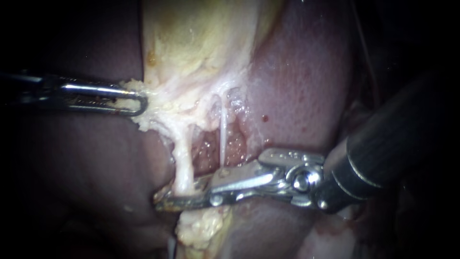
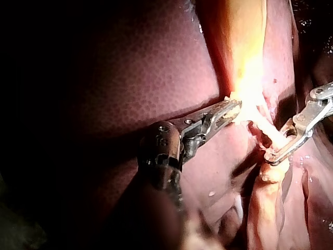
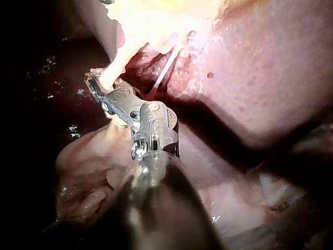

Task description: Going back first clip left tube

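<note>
Left instrument (image 1: pixel 140 103): claw clamped on gallbladder (image 1: pixel 201 38) edge. Right instrument (image 1: pixel 167 197): claw apart, left tube (image 1: pixel 182 160) between both halves; thinner tube (image 1: pixel 223 134) just beside, outside claw.

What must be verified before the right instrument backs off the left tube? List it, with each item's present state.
1. Right instrument's end effector open: ok, a gap shows.
2. Left tube free of it: not ok, the tube lies between its two halves.
3. Clip on the left tube: cannot tell, none shows.
4. Right tube clear of the withdrawal path: cannot tell, its lower end runs behind the right instrument.
5. Left instrument's end effector holding the gallbladder: ok, shut on its edge.
</note>
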### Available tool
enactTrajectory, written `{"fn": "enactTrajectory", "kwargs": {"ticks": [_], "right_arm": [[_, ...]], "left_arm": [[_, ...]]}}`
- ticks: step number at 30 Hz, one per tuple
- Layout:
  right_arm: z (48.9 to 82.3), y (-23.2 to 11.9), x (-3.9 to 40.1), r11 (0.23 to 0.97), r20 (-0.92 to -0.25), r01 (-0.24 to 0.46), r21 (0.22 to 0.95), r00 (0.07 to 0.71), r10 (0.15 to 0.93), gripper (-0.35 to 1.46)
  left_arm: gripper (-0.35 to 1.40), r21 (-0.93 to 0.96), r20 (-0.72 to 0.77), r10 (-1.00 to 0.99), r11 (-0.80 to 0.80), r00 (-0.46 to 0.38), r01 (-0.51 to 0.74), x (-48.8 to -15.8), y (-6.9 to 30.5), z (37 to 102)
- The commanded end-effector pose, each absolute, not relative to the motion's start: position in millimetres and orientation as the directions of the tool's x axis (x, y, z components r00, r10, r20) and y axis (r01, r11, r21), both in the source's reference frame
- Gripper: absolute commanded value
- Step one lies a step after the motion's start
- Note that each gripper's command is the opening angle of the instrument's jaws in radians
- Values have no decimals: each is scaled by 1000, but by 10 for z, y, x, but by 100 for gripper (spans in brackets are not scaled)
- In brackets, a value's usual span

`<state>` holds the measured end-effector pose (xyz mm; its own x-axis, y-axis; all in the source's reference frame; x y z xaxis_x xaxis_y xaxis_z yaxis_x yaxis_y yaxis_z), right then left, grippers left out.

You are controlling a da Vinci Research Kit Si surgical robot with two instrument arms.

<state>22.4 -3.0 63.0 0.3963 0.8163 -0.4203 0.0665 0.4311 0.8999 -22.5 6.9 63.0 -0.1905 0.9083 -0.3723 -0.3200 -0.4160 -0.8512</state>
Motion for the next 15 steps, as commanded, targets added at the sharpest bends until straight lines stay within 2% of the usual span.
{"fn": "enactTrajectory", "kwargs": {"ticks": [1,2,3,5,8,10,15], "right_arm": [[631,-31,224,424,-412,63,904,397,820,-35],[631,-31,224,420,-407,59,906,399,821,-35],[632,-31,225,420,-408,61,906,397,822,-27],[633,-33,225,418,-409,66,906,391,824,9],[636,-34,228,405,-406,84,911,361,839,39],[639,-35,231,399,-408,100,912,339,848,42],[651,-33,238,470,-484,125,874,318,815,48]], "left_arm": [[-35,-851,-372,908,-416,-191,-320,-224,69,630],[-35,-851,-372,908,-416,-191,-320,-224,69,630],[-35,-851,-372,908,-416,-191,-320,-224,69,630],[-35,-851,-372,908,-416,-191,-320,-224,69,630],[-35,-851,-372,908,-416,-191,-320,-224,69,630],[-35,-851,-372,908,-416,-191,-320,-224,69,630],[-35,-851,-372,908,-416,-191,-320,-224,69,629]]}}
